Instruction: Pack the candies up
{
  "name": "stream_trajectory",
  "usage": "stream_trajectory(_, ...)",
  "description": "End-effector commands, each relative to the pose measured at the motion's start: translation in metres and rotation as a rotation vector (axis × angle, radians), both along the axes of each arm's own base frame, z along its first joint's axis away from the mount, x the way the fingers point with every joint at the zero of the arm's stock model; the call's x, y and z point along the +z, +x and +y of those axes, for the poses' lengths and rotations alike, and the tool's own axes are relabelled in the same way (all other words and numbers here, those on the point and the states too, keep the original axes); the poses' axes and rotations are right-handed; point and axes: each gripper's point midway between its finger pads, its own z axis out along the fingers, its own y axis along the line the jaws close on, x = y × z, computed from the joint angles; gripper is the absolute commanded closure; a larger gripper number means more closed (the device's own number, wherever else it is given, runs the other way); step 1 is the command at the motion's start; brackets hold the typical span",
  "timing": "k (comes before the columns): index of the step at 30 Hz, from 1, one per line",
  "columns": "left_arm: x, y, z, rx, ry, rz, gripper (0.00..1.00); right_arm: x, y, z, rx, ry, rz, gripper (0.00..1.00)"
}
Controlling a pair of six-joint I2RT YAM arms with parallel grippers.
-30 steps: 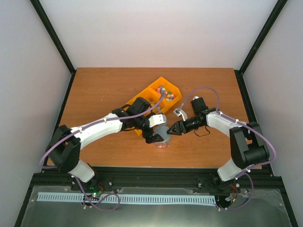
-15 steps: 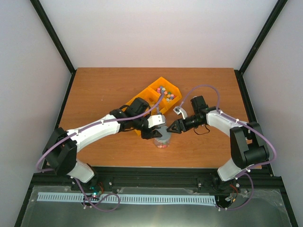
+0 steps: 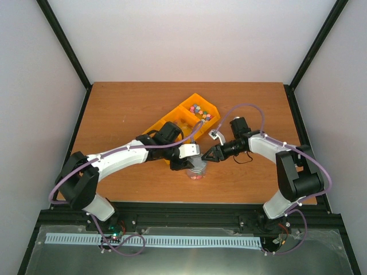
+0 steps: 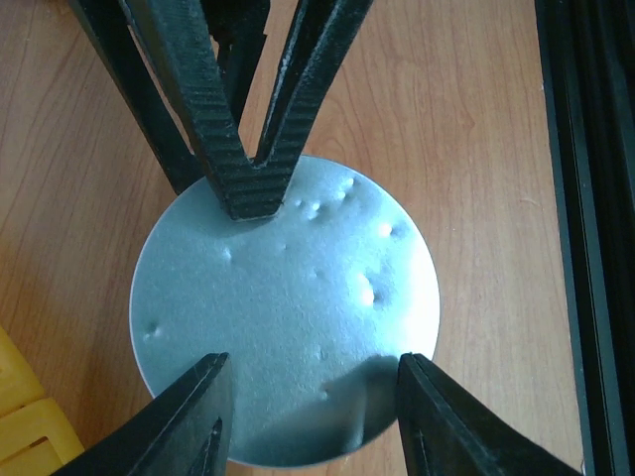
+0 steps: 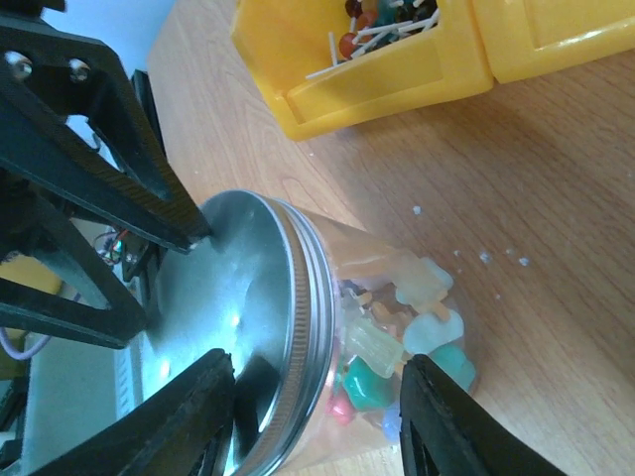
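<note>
A clear jar (image 3: 196,172) stands near the table's front edge. It is capped with a silver lid (image 4: 298,288) and holds candies (image 5: 427,337) in green, pale yellow, pink and blue. My left gripper (image 4: 313,407) reaches down from above, and its fingers (image 4: 198,416) are about half open over the lid. My right gripper (image 5: 310,397) comes in from the right, rolled on its side. Its jaws are apart, with one finger level with the lid (image 5: 248,297) and the other beside the glass wall. More candies (image 3: 198,109) lie in the yellow bin.
The yellow two-compartment bin (image 3: 172,121) sits just behind the jar, and its near wall (image 5: 397,84) is close to the right gripper. A few crumbs (image 5: 486,256) dot the wood. The black frame rail (image 4: 585,198) runs along the table's front edge.
My left gripper has narrowed from wide open to about half open over the lid. My right gripper's jaws have narrowed, and it has edged left, closer to the jar.
</note>
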Motion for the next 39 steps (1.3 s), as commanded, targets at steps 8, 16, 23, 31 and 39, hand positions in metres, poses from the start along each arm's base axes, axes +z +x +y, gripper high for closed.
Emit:
stream_trajectory(8,-0.020,-0.007,0.015,-0.055,0.128,-0.043,0.51,-0.015,-0.010,-0.010,0.047,-0.081,-0.107,0.49)
stream_trajectory(16,-0.036,-0.004,0.029,-0.030,0.202,-0.027,0.52,-0.024,-0.006,-0.006,0.024,-0.076,-0.059,0.62)
stream_trajectory(23,-0.033,0.031,0.050,0.055,0.223,-0.047,0.54,-0.018,0.007,0.010,0.015,-0.041,-0.065,0.66)
stream_trajectory(31,-0.008,0.027,0.048,0.036,0.162,-0.038,0.53,-0.001,0.030,0.026,0.012,-0.014,-0.177,0.42)
stream_trajectory(39,0.034,0.025,0.045,0.091,0.076,-0.047,0.32,0.071,0.048,0.004,-0.022,0.011,-0.451,0.10)
